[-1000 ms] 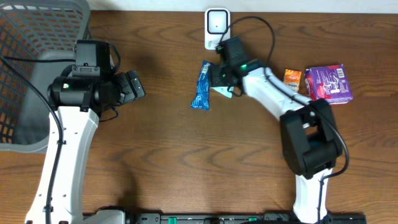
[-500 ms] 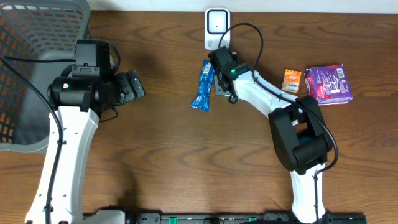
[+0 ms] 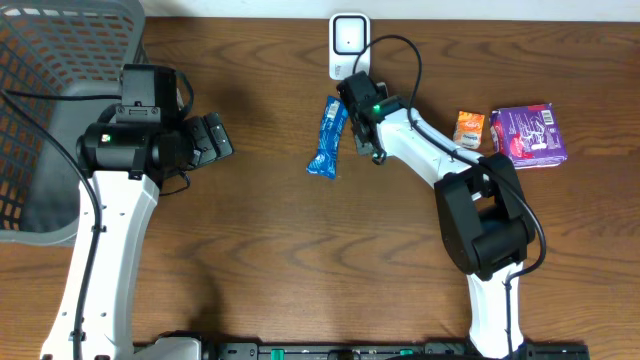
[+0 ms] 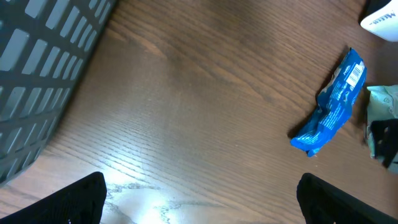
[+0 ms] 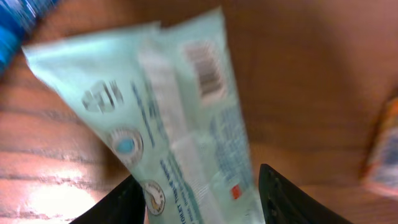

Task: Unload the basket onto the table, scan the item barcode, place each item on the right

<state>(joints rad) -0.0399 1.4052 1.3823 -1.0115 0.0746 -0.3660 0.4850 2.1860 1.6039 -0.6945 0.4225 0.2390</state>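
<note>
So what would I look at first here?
The green packet fills the right wrist view, barcode showing, in the right gripper. From above, a bright blue packet lies beside it, near the white scanner; a grey basket fills the top-left corner.

The right arm (image 3: 430, 155) has swung left, its elbow drawn in toward the middle of the tabletop (image 3: 260, 260). The right gripper (image 5: 200, 180) moved close beside the blue packet (image 3: 327, 140), then edged slightly away from it. The pale green packet (image 5: 180, 118) between its fingers (image 5: 134, 196), partly visible from overhead a second ago, now sits mostly under the wrist.
</note>
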